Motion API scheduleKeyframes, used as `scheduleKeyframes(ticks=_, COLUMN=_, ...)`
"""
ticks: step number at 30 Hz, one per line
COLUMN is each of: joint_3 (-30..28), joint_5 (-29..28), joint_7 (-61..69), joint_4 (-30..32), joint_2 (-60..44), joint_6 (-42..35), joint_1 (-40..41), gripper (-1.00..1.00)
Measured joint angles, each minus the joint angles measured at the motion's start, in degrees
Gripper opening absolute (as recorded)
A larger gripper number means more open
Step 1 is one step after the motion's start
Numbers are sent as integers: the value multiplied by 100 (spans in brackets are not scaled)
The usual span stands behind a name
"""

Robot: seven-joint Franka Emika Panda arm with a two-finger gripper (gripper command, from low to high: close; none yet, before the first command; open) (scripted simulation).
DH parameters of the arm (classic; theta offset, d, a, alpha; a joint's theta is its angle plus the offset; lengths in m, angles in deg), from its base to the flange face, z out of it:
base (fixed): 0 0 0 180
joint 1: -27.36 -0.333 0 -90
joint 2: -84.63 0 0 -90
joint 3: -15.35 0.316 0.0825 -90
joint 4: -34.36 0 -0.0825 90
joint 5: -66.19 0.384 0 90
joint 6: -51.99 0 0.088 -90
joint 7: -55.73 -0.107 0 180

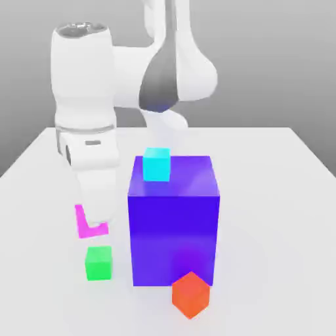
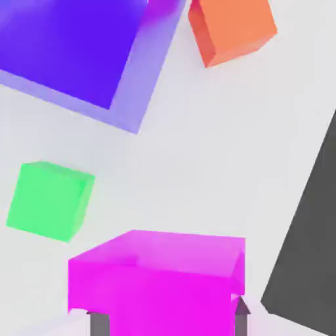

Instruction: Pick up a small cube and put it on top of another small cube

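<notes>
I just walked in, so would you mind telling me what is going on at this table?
The robot arm has its jaws shut on the magenta cube, which it is apparently meant to stack on another small cube. The bright green cube sits apart from it, with nothing on top yet. A cyan cube rests on the big blue-purple block, and an orange-red cube lies near that block's base.

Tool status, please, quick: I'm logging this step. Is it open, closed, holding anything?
Tool: closed on the magenta cube, a dark fingertip on either side.
</notes>
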Motion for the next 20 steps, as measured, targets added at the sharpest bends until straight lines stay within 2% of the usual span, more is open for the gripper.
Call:
scheduleKeyframes(ticks=4, joint_3=-307, joint_5=-61, joint_7=786, joint_4=587, joint_2=-51, joint_6=394, joint_1=85, gripper=-100)
scheduleKeyframes(ticks=7, joint_3=-407, joint_5=176, joint_7=1077, joint_4=729, joint_2=-379, joint_6=777, joint_1=18, gripper=-100)
scheduleKeyframes(ticks=10, joint_3=-417, joint_5=722, joint_7=1475, joint_4=735, joint_2=-834, joint_6=1191, joint_1=-131, gripper=-100)
scheduleKeyframes(ticks=14, joint_3=12, joint_5=1779, joint_7=2229, joint_4=699, joint_2=-1493, joint_6=1716, joint_1=50, gripper=-100)
scheduleKeyframes(ticks=15, joint_3=103, joint_5=1971, joint_7=2368, joint_4=689, joint_2=-1601, joint_6=1798, joint_1=96, gripper=100)
scheduleKeyframes(ticks=20, joint_3=103, joint_5=1972, joint_7=2369, joint_4=689, joint_2=-1601, joint_6=1797, joint_1=102, gripper=100)
